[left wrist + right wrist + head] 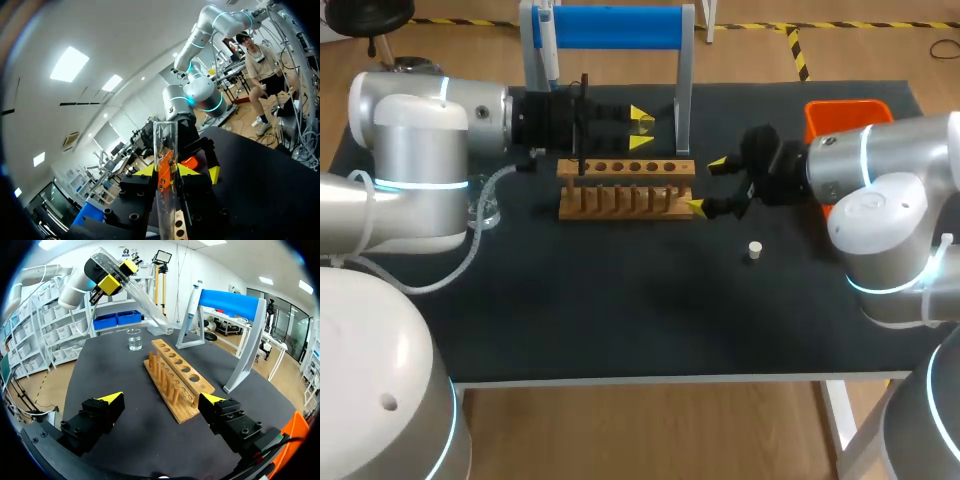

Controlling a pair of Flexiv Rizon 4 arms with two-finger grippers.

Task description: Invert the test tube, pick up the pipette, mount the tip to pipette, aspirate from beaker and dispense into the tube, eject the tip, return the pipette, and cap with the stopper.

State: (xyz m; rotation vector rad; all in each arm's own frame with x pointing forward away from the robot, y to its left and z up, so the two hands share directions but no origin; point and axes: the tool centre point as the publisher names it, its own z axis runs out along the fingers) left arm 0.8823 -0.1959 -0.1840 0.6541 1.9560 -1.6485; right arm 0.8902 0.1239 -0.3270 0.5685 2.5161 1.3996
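My left gripper (641,128) is shut on a clear glass test tube (646,124), held in the air just behind the wooden rack (626,187). In the left wrist view the test tube (165,150) stands out past the two yellow fingertips (146,171). The right wrist view shows the left gripper (116,277) with the test tube (142,302) slanting down toward the rack (175,372). My right gripper (707,185) is open at the rack's right end, nothing between its fingers (112,398). The pipette (546,35) hangs on the blue stand (615,27). A white stopper (754,250) lies on the mat.
A glass beaker (485,211) with water stands left of the rack, under my left arm; it is also in the right wrist view as the beaker (133,339). An orange bin (845,118) sits at the back right. The blue stand's legs flank the rack's far side.
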